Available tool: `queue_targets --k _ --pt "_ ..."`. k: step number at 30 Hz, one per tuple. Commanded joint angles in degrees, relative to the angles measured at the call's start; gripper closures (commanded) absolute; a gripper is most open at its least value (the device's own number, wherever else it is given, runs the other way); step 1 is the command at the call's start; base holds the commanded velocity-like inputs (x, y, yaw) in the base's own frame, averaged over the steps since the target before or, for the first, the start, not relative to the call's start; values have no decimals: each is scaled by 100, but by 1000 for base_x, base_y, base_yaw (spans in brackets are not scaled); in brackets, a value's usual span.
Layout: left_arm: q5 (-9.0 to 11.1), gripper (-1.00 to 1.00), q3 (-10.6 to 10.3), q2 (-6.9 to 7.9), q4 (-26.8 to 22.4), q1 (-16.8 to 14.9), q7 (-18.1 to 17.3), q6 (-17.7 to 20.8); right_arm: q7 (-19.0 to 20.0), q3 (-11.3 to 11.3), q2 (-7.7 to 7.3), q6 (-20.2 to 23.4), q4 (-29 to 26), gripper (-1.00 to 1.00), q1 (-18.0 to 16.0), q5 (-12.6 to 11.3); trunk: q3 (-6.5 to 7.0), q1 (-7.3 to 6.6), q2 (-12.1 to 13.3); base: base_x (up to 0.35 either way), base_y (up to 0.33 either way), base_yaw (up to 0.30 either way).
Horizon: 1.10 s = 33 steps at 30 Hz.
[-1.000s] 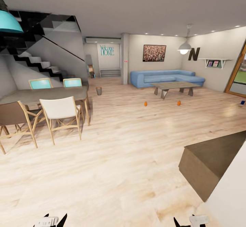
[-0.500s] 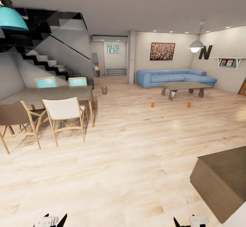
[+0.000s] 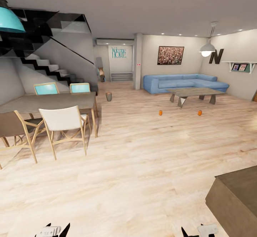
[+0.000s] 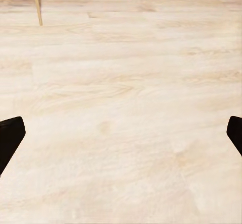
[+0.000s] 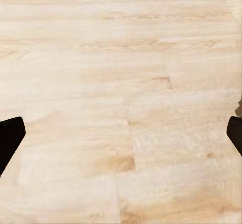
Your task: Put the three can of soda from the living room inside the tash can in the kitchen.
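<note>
Orange soda cans stood before the coffee table.
The view had swung left; both grippers hung spread, empty; bin left of the table.

Your pale wood plank floor carries two small orange soda cans standing well apart. A small grey-beige tapered bin stands beyond the dining table.

Both end effectors: black fingers, white housings.
</note>
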Motion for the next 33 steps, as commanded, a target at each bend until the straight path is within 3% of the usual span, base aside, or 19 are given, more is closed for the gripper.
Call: queue_targets --k 1,17,33 --pt "0 -100 0 0 0 0 0 0 0 0 0 0 0 -100 0 0 9 0 0 320 0 0" --pt "0 -100 0 0 0 0 0 0 0 0 0 0 0 -100 0 1 147 0 0 320 -9 0" --pt "0 -100 0 0 0 0 5 0 0 0 0 0 6 -100 0 2 286 0 0 303 -111 0"
